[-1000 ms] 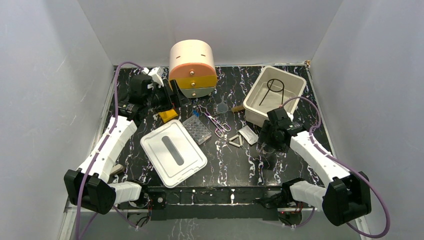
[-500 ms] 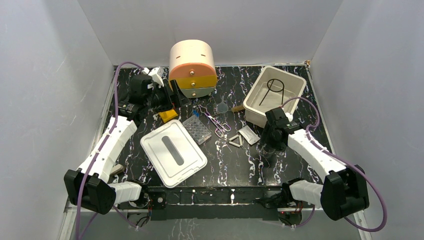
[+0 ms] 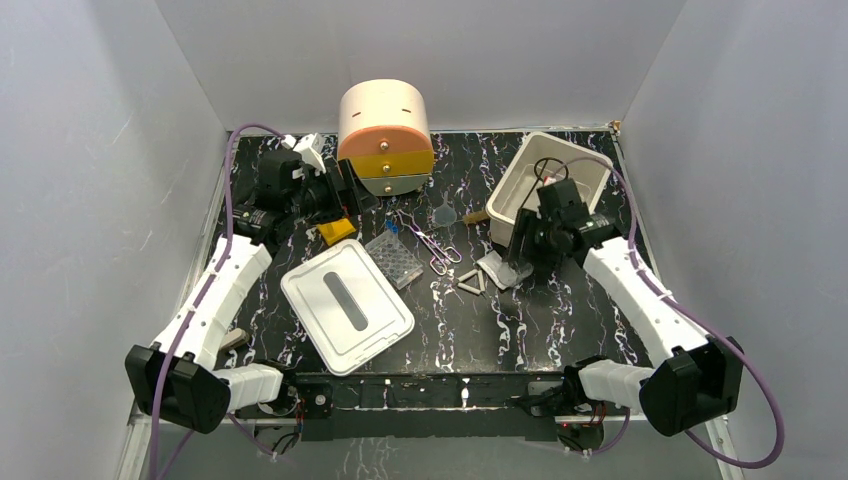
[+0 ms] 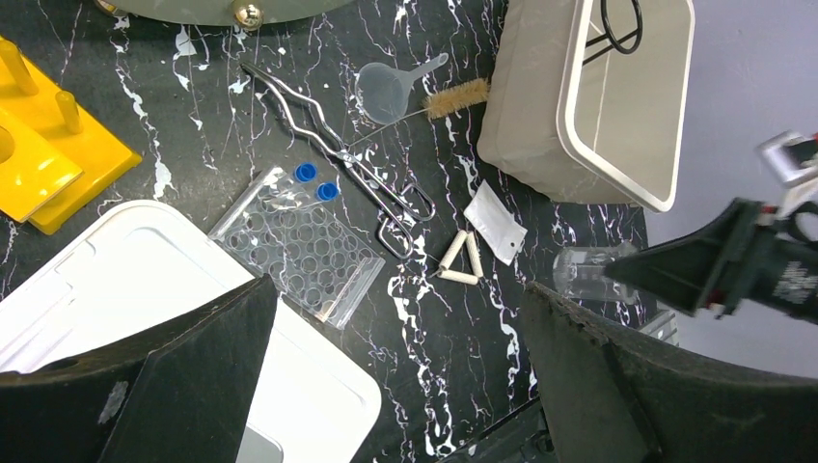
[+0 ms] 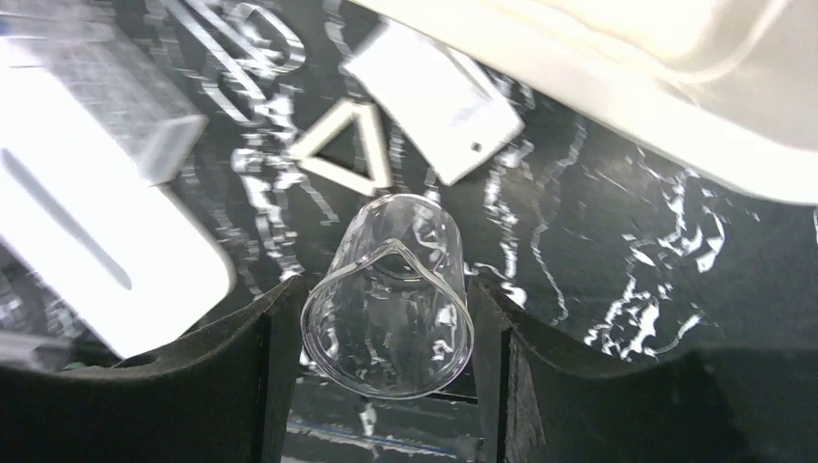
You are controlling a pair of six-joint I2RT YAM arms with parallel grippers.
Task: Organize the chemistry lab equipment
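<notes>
The right pincer (image 5: 386, 318) pinches a clear beaker (image 5: 391, 289) across its walls, holding it tilted above the tabletop (image 5: 598, 251) beside the bin (image 5: 675, 87), probably to drop it in. The left pincer (image 4: 395, 386) hangs spread and empty, high over the well plate (image 4: 304, 256).

The left arm (image 3: 215, 290) reaches toward the far left corner, the left gripper (image 4: 397, 289) spread wide. The right arm (image 3: 635, 290) stretches forward, the right gripper (image 5: 386, 313) clamped around a clear beaker (image 5: 405, 241).
</notes>
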